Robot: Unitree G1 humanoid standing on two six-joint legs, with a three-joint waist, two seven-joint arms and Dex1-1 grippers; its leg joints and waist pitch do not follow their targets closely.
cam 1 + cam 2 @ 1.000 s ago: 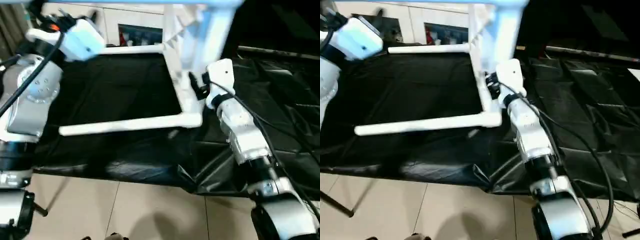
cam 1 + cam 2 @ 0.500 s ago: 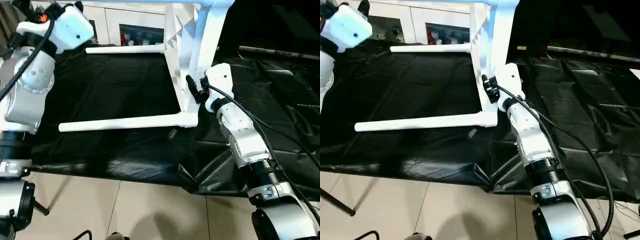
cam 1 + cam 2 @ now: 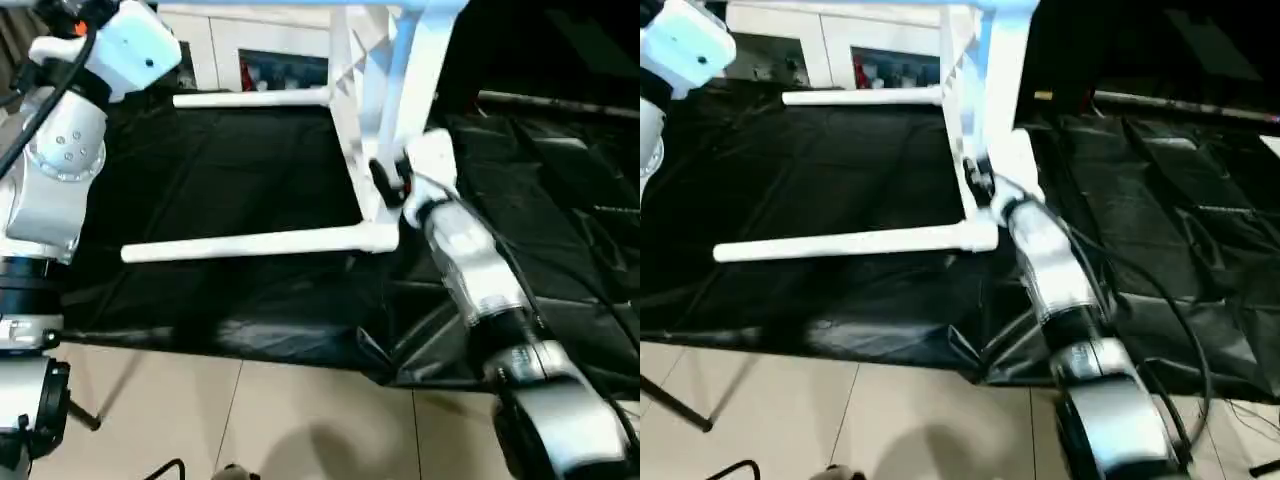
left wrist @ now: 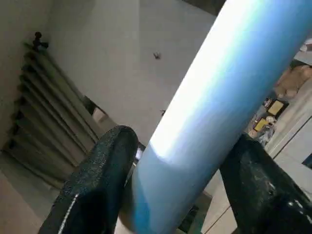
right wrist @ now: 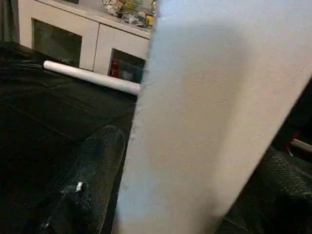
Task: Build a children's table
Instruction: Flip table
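Fingers (image 4: 97, 185) astride white leg (image 4: 214, 107) – right fingers (image 5: 83, 190) likewise, writing unreadable

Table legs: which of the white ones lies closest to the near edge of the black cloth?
The leg lying low across the black cloth, nearest the floor; the other leg lies farther back by the cabinet.

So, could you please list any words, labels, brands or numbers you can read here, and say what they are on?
None can be read.
The items behind the cabinet's glass doors are too blurred to read.
The table and its legs are plain white, with no print.
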